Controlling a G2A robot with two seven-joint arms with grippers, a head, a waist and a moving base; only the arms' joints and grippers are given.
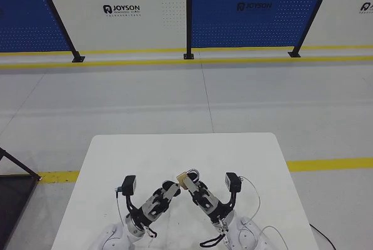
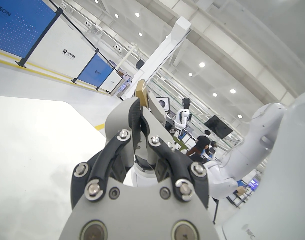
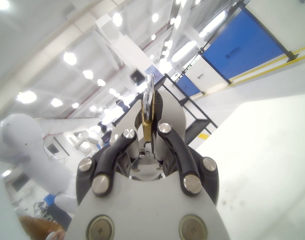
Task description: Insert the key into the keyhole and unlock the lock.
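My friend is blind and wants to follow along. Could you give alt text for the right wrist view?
The right gripper is shut on a small brass lock, whose silver shackle points away from the camera. A white table lies beside it, and the bright ceiling lights of a large hall fill the background.

a white table [image 1: 236, 150] with rounded corners stands on pale grey floor [image 1: 174, 94], a yellow line [image 1: 336, 164] at either side.
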